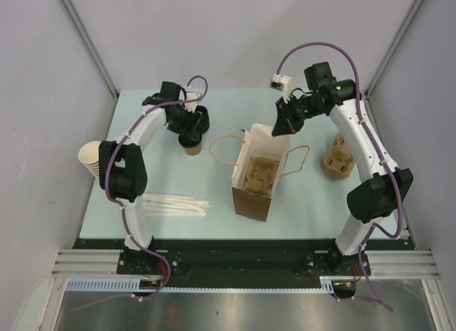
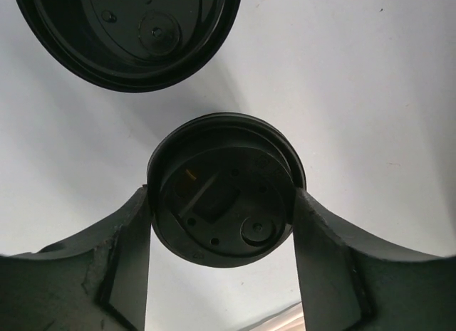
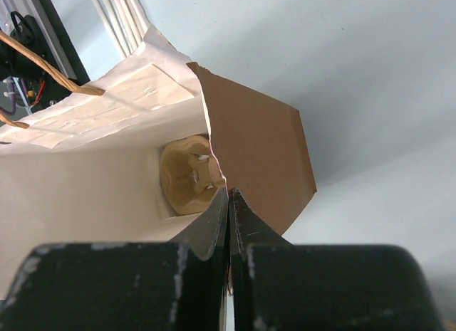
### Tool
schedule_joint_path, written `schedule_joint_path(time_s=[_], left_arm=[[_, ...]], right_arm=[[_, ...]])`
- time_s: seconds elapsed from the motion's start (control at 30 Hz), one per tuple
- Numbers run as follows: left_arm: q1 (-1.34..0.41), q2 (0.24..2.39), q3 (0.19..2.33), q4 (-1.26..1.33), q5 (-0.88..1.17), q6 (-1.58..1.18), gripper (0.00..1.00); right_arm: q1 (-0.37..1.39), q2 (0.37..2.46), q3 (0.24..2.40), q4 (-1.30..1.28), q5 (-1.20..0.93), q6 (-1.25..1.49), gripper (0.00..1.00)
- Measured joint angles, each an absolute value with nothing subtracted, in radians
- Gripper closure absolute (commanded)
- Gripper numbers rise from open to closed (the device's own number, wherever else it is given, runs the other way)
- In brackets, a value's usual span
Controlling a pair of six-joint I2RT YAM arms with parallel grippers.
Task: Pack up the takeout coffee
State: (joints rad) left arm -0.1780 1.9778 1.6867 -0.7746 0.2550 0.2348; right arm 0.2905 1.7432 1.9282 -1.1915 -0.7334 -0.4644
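While the left end effector [image 2: 222, 206] hangs over the far left part of the pale table [image 1: 235, 110], its two dark fingers [image 2: 128, 267] stand on either side of the small kraft-brown paper coffee cup with a round black lid [image 1: 191, 148], right at the lid's rim. Whether they press on it cannot be told. That cup stands upright on the table, left of the brown paper bag with twisted paper handles [image 1: 253, 185] and apart from it. Just beyond the cup lies a stack of loose black plastic lids [image 2: 135, 32]. The right end effector [image 3: 228, 196] is closed on the top edge of the bag's far right side, where the paper folds outward. The bag stands open near the table's middle, white inside, with a tan moulded-pulp cup carrier [image 3: 189, 176] at its bottom. A stack of like carriers [image 1: 338, 159] sits at the right and a stack of cream paper cups [image 1: 89, 160] at the left edge. Some pale thin sticks [image 1: 174, 203] lie near the left arm's base.
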Motion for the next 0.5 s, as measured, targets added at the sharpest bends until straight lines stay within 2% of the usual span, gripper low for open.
schedule_joint_path(time_s=[0.1, 0.3, 0.5], left_arm=[[-0.178, 1.977, 1.688, -0.778, 0.261, 0.236, 0.55], [-0.178, 1.926, 1.688, -0.830, 0.277, 0.237, 0.57], [-0.177, 1.730, 1.702, -0.906, 0.323, 0.252, 0.61]], right_arm=[[0.290, 1.743, 1.928, -1.192, -0.736, -0.465, 1.00], [0.288, 1.743, 1.928, -1.193, -0.749, -0.465, 1.00], [0.288, 1.731, 1.885, -1.192, -0.769, -0.463, 1.00]])
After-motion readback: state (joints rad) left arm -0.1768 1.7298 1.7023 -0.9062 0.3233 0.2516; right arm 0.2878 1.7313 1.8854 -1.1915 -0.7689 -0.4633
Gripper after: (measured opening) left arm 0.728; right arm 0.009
